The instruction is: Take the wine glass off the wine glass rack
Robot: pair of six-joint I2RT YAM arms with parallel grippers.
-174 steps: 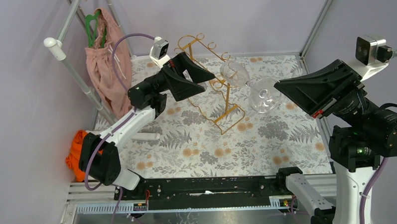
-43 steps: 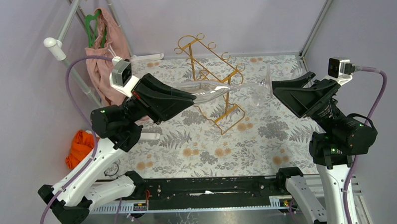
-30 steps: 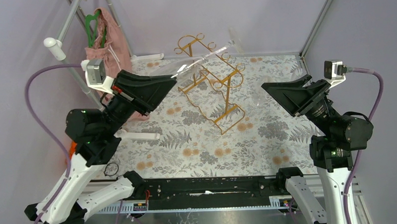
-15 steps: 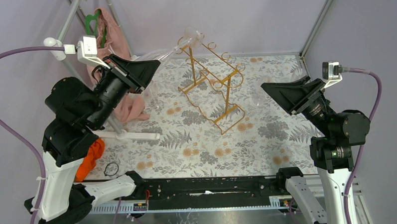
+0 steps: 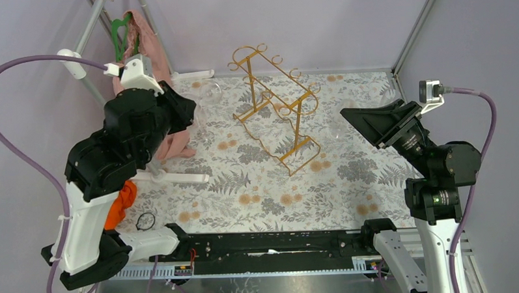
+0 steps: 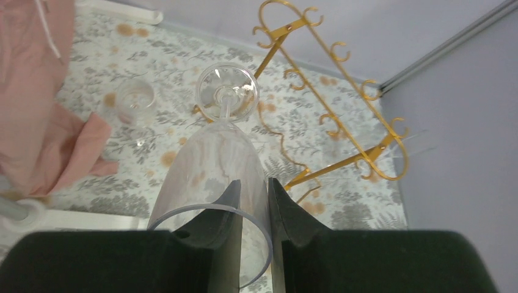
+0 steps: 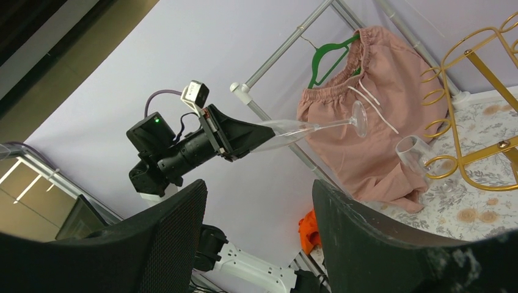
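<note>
The wine glass is clear and sits in my left gripper. One finger is inside the bowl's rim and the other outside, shut on the glass wall. Its stem and round foot point away from the camera. In the right wrist view the wine glass hangs in the air in front of the pink cloth, clear of the gold wire wine glass rack. My left gripper is high at the left, mostly hidden under its arm. At the right, my right gripper stands open, holding nothing.
A second clear glass stands on the floral mat left of the rack. Pink shorts hang on a green hanger from a grey pole stand at the back left. An orange cloth lies by the left edge.
My left arm has swung the wine glass left and away from the rack's top, and has turned so the arm now covers the gripper from above. The right arm has moved lower and opened its gripper.
</note>
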